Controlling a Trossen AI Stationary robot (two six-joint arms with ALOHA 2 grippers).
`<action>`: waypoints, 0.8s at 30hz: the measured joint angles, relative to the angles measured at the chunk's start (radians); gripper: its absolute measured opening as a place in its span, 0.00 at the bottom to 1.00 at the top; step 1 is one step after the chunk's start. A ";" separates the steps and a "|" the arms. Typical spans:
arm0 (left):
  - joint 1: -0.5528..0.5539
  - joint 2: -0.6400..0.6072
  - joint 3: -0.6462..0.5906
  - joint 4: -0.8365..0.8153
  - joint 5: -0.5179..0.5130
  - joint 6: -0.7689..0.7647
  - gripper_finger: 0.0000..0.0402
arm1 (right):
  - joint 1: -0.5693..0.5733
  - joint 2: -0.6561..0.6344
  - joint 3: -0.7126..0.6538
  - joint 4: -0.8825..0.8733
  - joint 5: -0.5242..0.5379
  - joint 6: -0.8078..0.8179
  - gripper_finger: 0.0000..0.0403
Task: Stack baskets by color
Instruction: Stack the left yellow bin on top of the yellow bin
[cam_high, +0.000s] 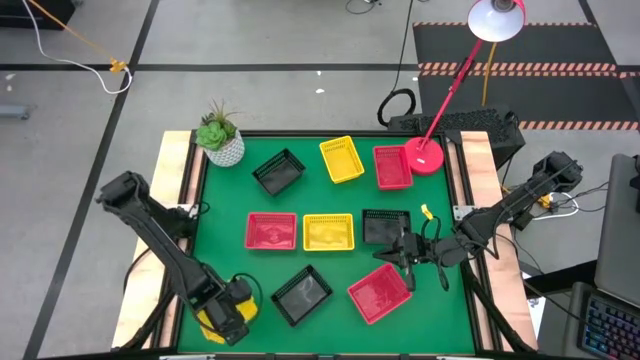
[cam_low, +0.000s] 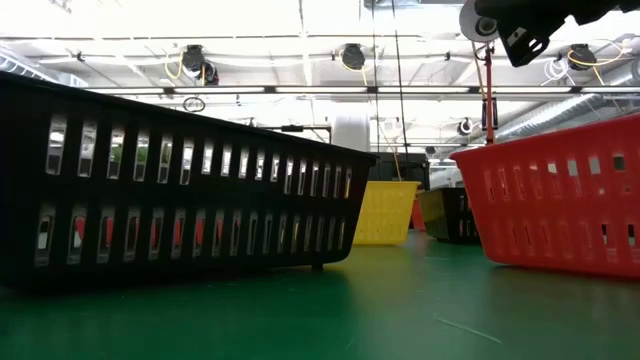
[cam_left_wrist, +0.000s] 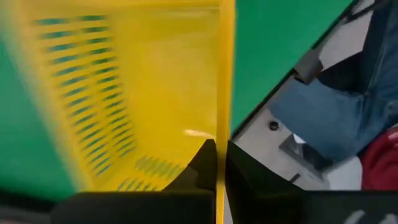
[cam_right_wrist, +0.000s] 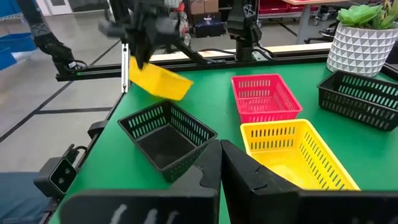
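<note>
At the table's front-left corner, the left gripper (cam_high: 228, 318) is clamped on a yellow basket (cam_left_wrist: 155, 93) wall, apparently lifting it for stacking, while the right gripper (cam_high: 405, 250) waits closed and empty.

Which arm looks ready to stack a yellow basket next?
The left, probably. Its fingers are shut on the rim of a yellow basket at the table's near left corner. The right gripper holds nothing, shut above the black basket.

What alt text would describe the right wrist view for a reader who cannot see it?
The left gripper holds a tilted yellow basket above the green table. Nearer are a black basket, a red basket and another yellow basket; the right gripper is shut.
</note>
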 joint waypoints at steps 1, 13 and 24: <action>0.006 -0.006 0.032 -0.051 0.000 0.015 0.03 | 0.000 0.000 0.000 0.000 0.000 0.000 0.00; 0.109 -0.012 0.432 -0.568 -0.127 0.302 0.02 | 0.000 0.000 0.000 -0.006 0.000 0.000 0.00; 0.240 -0.012 0.592 -0.734 -0.169 0.616 0.02 | -0.001 0.000 0.000 -0.006 0.000 0.000 0.00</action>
